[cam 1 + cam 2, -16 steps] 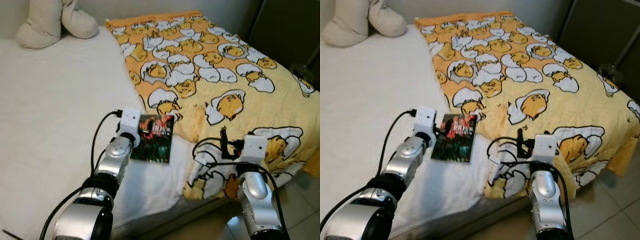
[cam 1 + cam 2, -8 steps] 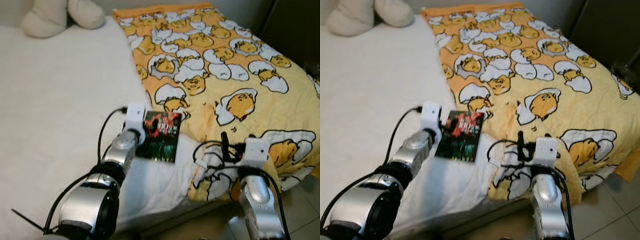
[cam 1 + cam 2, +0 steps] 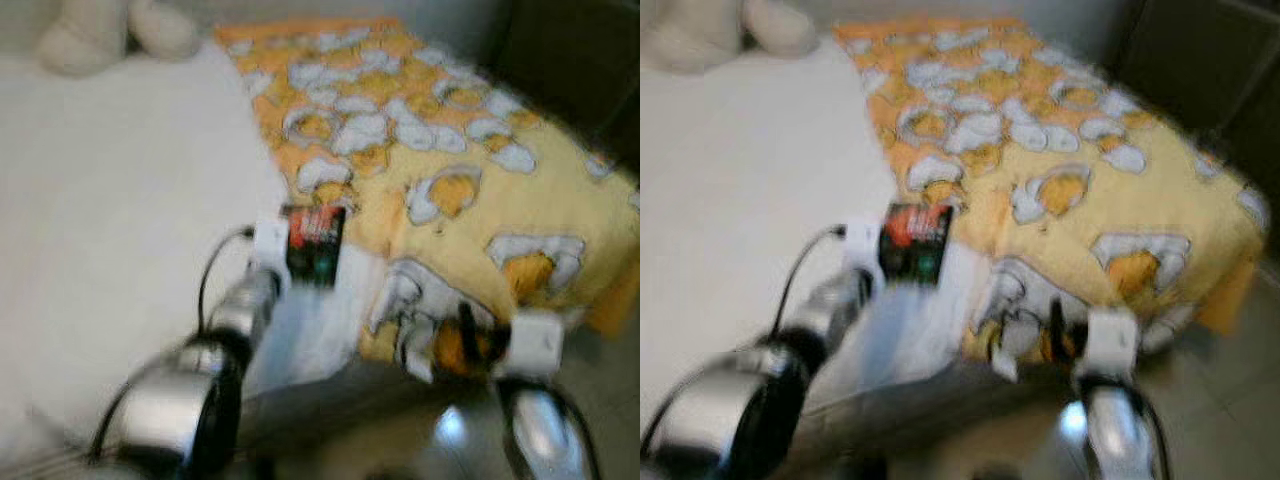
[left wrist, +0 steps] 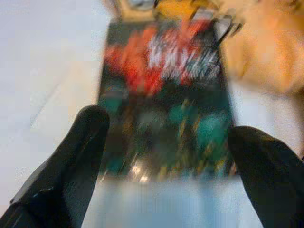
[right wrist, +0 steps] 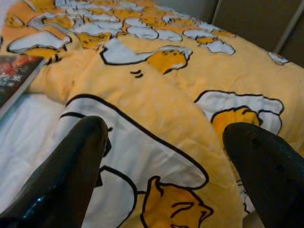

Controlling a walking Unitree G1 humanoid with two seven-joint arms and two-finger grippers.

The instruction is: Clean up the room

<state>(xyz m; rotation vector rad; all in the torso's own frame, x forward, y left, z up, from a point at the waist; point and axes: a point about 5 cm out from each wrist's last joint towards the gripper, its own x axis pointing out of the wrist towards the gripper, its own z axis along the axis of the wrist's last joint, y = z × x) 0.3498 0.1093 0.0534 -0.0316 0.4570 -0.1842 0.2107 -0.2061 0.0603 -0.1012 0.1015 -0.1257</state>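
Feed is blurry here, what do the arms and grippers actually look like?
Two silver metallic arms with black joints. Each wrist carries a white boxy camera block with looping black cables. The left gripper and right gripper each have two long, glossy black, rounded fingers.

My head pair looks down, blurred, over the bed (image 3: 120,200); left wrist sits close above the book (image 4: 164,95), right wrist low over the blanket (image 5: 156,104), both sharing that book with the head views.
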